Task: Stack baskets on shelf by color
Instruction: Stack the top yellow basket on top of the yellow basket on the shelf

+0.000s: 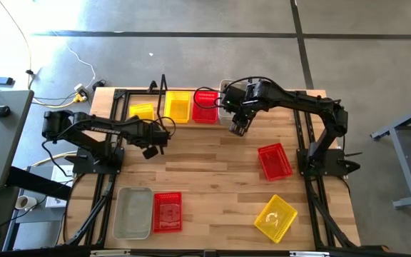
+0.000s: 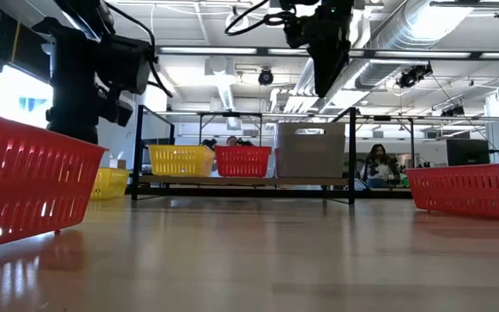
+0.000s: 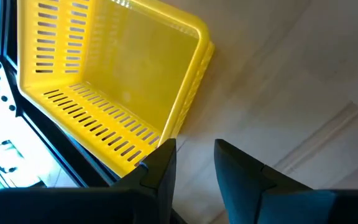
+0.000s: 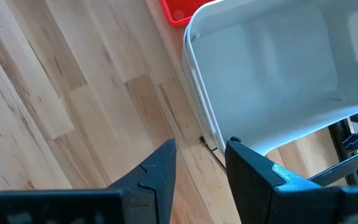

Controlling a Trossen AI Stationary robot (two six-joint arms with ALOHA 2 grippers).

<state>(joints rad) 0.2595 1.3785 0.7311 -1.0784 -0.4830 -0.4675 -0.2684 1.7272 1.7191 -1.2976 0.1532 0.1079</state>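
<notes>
Baskets: light, stiff mesh plastic; best pinched at a rim wall.
Left hand: released, beside the shelf.
Right hand: released, empty.

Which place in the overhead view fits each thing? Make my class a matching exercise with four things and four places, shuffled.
Things:
1 right gripper
2 left gripper
3 loose grey basket
4 tilted yellow basket

Places:
A beside a red basket, picture's lower left
B picture's lower right
C by the grey basket on the shelf
D by the small yellow basket at the shelf's left end

Pairs: 1-C, 2-D, 3-A, 4-B
</notes>
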